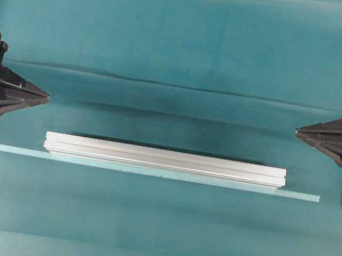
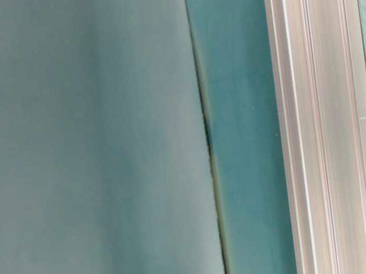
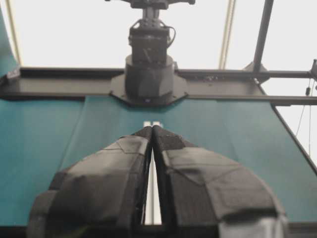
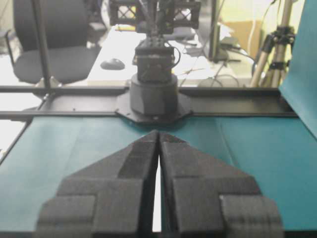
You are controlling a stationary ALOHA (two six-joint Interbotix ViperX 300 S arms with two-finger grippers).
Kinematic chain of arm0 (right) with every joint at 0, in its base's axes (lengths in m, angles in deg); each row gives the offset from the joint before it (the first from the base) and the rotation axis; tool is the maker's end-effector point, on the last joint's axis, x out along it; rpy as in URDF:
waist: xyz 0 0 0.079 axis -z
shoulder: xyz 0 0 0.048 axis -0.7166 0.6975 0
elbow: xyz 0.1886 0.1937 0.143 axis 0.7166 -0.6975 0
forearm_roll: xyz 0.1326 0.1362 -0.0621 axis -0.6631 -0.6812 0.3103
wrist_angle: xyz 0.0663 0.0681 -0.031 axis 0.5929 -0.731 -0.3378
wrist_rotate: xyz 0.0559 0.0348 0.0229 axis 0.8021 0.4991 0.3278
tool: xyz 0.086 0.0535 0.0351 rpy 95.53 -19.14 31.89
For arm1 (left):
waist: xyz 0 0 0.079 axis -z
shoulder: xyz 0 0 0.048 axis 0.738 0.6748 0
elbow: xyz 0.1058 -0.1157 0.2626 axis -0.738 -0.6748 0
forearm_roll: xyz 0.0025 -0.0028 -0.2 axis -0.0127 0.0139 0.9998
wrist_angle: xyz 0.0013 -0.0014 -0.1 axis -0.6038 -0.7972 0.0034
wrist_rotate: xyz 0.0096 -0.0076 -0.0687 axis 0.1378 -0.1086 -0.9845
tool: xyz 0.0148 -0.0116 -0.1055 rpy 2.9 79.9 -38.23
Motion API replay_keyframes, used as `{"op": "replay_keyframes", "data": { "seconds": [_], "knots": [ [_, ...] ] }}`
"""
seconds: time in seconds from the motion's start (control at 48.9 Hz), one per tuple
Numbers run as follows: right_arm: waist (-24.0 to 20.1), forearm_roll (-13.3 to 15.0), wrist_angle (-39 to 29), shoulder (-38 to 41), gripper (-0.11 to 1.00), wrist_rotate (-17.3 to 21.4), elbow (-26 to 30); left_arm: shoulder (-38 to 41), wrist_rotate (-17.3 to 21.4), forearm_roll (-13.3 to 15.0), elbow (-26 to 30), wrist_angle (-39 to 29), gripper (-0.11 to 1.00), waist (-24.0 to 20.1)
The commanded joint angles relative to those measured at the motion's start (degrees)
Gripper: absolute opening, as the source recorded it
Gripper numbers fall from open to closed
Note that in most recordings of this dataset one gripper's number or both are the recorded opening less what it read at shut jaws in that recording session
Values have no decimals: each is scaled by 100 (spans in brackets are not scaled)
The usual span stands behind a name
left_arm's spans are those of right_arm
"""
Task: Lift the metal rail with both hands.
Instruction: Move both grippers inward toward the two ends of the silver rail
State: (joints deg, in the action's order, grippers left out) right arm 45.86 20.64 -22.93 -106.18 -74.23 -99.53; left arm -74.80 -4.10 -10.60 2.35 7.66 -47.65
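Note:
The metal rail (image 1: 165,159), a silver grooved bar, lies flat on the teal cloth across the middle of the overhead view. It runs down the right side of the table-level view as a metal rail (image 2: 324,119). My left gripper (image 1: 47,96) points inward at the left edge, shut and empty, its tip apart from the rail's left end. My right gripper (image 1: 298,130) mirrors it at the right edge, also shut and empty. In the wrist views, the left gripper (image 3: 152,130) and the right gripper (image 4: 158,134) have their tips touching. A sliver of rail (image 3: 153,201) shows through the slit behind them.
A thin pale blue-grey strip (image 1: 156,173) lies right against the rail's near side and sticks out past both ends. A fold crease (image 1: 177,85) crosses the teal cloth behind the rail. The opposite arm's base (image 3: 148,79) stands at the table's far end.

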Motion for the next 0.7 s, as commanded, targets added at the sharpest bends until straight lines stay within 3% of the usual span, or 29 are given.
{"op": "replay_keyframes", "data": {
  "seconds": [0.0, 0.061, 0.143, 0.45, 0.675],
  "knots": [
    [26, -26, 26, -9, 11, 62, 97, 123, -105, -62, 290, -114, 14, -88],
    [35, -360, -202, -44, 11, 123, 202, 158, -132, -62, 404, -316, 8, -105],
    [123, -615, -686, 0, 1, 264, 343, 202, -141, -62, 545, -668, -1, -88],
    [334, -624, -2268, 729, 0, 615, 1055, 563, -176, -62, 1292, -1652, -2, -97],
    [334, -624, -3375, 1529, 0, 932, 1644, 1230, -519, -70, 1872, -2663, -2, -88]
  ]
}}
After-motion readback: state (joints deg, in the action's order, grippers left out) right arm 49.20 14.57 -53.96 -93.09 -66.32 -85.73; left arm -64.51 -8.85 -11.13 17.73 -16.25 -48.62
